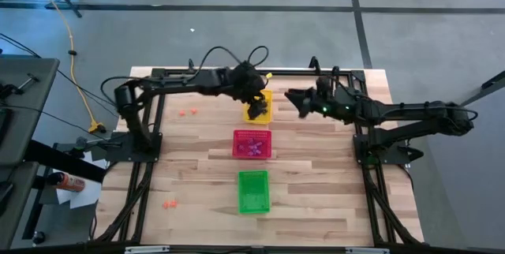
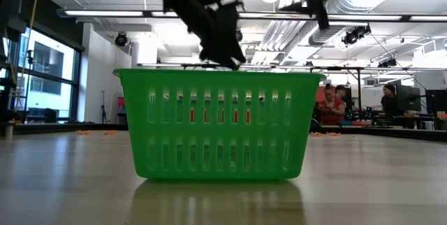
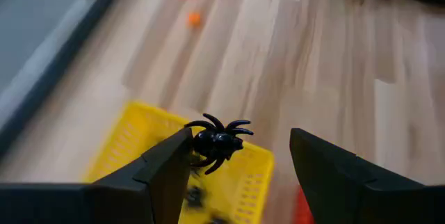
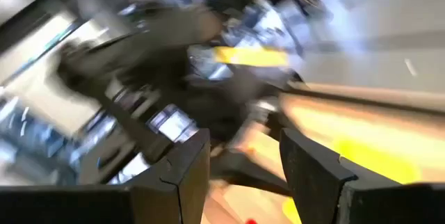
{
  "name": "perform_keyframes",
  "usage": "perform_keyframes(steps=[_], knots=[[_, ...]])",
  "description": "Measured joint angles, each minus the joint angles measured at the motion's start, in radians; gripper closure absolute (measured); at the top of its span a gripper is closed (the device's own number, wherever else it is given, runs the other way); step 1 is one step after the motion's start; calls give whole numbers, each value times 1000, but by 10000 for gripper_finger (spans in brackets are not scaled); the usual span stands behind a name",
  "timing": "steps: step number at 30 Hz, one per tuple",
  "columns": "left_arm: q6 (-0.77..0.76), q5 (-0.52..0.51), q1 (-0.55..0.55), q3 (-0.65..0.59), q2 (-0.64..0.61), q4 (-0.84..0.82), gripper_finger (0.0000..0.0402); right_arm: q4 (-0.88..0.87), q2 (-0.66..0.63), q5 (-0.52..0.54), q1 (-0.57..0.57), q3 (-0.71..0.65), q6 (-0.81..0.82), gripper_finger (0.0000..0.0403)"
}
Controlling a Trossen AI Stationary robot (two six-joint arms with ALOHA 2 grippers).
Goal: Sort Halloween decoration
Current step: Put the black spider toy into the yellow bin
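Right now my left gripper (image 3: 240, 165) is over the yellow basket (image 1: 263, 106) at the far middle of the table (image 1: 316, 199), its fingers spread apart. A black spider (image 3: 217, 142) sits against the inner face of one finger (image 3: 167, 172), above the basket; I can't tell whether it hangs there or is already loose. Its body runs roughly crosswise between the fingers, legs curling up and outward.

My right gripper (image 1: 293, 101) is just beside the same basket, on its other side; the wrist view shows a gap between its fingers, nothing in it.

I see purple-pink trinkets (image 1: 252, 146) lying in the red basket (image 1: 252, 143), with the green basket (image 1: 253, 191) nearest me. Orange trinkets (image 1: 188, 113) lie on the wood near the left arm and at the near left (image 1: 169, 204).
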Motion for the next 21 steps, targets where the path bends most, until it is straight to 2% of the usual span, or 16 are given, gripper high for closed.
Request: perform_keyframes(steps=[4,7,10,17,21], knots=[[154,-145,-36,-129,-90,130,172,-48,45,-117,-89,0,182,234],[223,-186,-46,-199,-129,248,172,-14,124,-240,-155,0,225,234],[225,-201,-52,-230,-133,306,172,59,219,-331,-204,0,229,234],[226,-200,-52,-237,-90,308,172,79,419,-399,-237,107,190,234],[205,-218,-52,-237,-81,312,172,-9,501,-419,-236,202,131,234]])
